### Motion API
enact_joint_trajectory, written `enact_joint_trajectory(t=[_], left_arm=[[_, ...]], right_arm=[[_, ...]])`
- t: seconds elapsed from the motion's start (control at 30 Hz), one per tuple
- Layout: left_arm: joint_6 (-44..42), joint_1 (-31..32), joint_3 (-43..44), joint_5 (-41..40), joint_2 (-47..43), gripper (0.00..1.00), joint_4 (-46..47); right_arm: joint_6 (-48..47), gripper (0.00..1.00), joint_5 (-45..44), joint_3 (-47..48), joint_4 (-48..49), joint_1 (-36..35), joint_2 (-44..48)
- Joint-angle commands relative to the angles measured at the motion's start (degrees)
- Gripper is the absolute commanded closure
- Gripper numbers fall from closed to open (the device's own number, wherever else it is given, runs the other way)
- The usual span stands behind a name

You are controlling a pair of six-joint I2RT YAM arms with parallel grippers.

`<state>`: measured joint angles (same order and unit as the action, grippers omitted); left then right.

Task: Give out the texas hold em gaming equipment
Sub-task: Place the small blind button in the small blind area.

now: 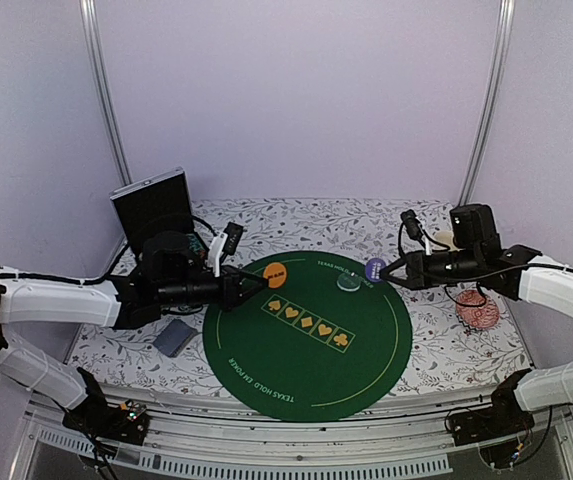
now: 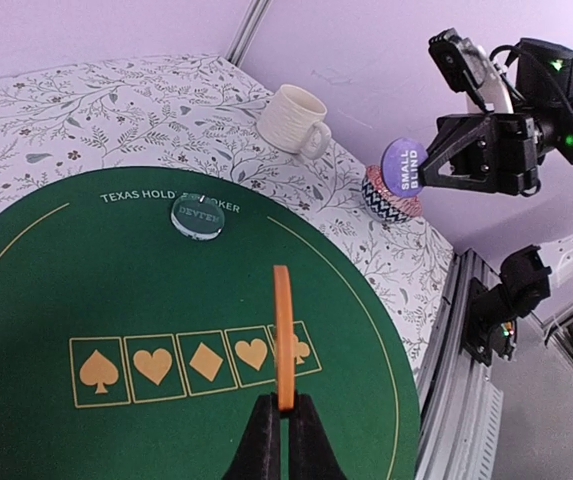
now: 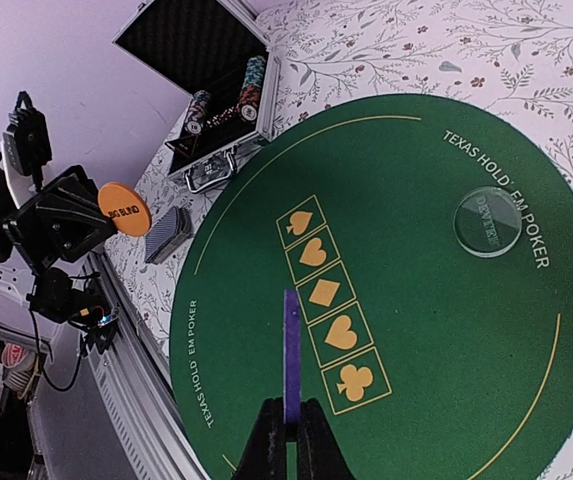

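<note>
Clamps the orange round disc [image 2: 283,335] edge-up in the left gripper [image 2: 284,412] and a purple disc [image 3: 291,345] likewise in the right gripper [image 3: 291,415], green mat [image 2: 56,290] beneath both; likely light, stiff, slick plastic, best pinched across the flat faces.

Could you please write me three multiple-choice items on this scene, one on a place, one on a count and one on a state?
1. Where is the clear disc? A on the mat; B off the mat; C held aloft.
2. How many suit boxes are printed on the mat? A three; B five; C seven.
3. The left gripper is: A open; B shut on the orange disc; C shut on nothing.
Answers: 1 A, it lies flat on the green by the lettering. 2 B, spade, heart, diamond, heart, club. 3 B, the disc stands pinched edge-on in it.
</note>
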<state>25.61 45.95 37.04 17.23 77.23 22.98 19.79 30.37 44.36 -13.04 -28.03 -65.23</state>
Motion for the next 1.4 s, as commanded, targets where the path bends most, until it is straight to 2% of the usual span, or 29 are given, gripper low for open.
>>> enact_joint_trajectory(t=[0.0, 0.17, 0.23, 0.37, 0.5, 0.67, 0.83, 0.97, 1.13, 1.27, 1.33, 1.37], left_arm=[[-0.03, -0.83, -0.99, -2.05, 0.38, 1.00, 0.09], [0.43, -0.80, -2.77, -6.55, 0.73, 1.00, 1.47], [0.86, -0.99, -3.67, -8.57, 0.63, 1.00, 2.24], [-0.09, -1.50, -4.17, -10.54, -0.34, 1.00, 1.18], [-1.15, -2.80, -6.28, -13.51, -3.48, 1.00, 0.62], [-1.85, -5.26, -7.88, -15.28, -6.41, 1.00, 0.06], [-3.56, -6.32, -7.60, -15.86, -6.92, 1.00, -1.01], [-4.37, -6.97, -7.34, -15.71, -7.00, 1.00, -1.56], [-4.51, -7.28, -7.12, -15.48, -7.05, 1.00, -1.69], [-4.51, -7.38, -6.27, -14.81, -6.67, 1.00, -2.37], [-4.54, -7.37, -5.62, -14.19, -6.72, 1.00, -3.48], [-4.57, -7.37, -5.34, -13.90, -6.85, 1.00, -3.96]], right_arm=[[1.30, 0.98, 0.29, -0.54, -0.33, 0.35, -2.49], [1.47, 0.98, 2.98, 6.40, 3.52, 0.30, -12.18], [3.61, 0.98, 8.00, 11.36, 9.12, 0.26, -19.41], [9.45, 0.98, 15.91, 27.15, 12.37, -0.93, -37.20], [16.19, 0.98, 16.78, 40.92, 17.10, -5.33, -52.83], [29.46, 0.98, 17.97, 53.75, 25.21, -10.79, -69.33], [36.71, 0.98, 17.54, 67.53, 25.95, -14.66, -83.16], [41.48, 0.98, 16.60, 69.04, 27.61, -15.40, -87.19], [41.01, 0.98, 14.93, 64.70, 27.63, -15.43, -85.40], [40.81, 0.79, 16.06, 61.99, 27.63, -15.43, -83.53], [39.95, 0.67, 14.87, 59.65, 27.55, -15.39, -80.70], [39.31, 0.57, 13.56, 58.35, 27.32, -15.31, -78.66]])
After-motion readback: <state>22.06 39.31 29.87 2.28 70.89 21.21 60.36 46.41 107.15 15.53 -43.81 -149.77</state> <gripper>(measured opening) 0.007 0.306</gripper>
